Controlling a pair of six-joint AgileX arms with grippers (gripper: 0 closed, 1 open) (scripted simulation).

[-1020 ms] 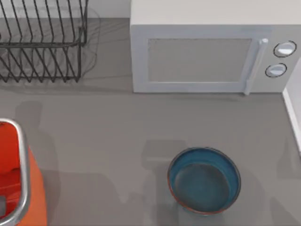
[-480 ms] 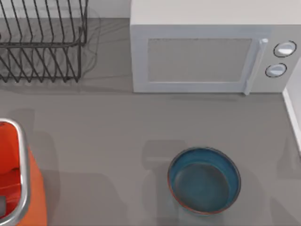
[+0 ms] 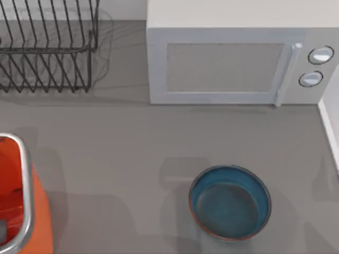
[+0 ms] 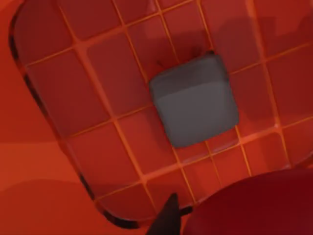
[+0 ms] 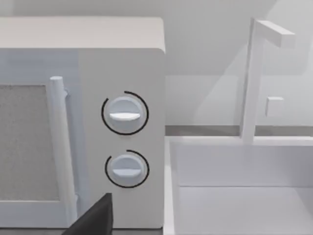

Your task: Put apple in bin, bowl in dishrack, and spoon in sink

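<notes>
The bin's (image 4: 98,112) gridded orange floor carries a grey square patch (image 4: 194,100) near its middle; the apple's (image 4: 254,205) dark red curve is nearer the camera.

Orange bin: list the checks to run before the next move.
1. Left gripper over the tall orange bin with silver rim: ok.
2. Small glossy red apple above the bin's floor: ok.
3. Apple firmly held: cannot tell.
4. Grey square block on the bin floor blocks the drop: cannot tell.
5. Wide teal-blue bowl in the dark wire dishrack: not ok, it sits on the table.
6. Right arm, facing the white sink, out of the way: ok.
</notes>
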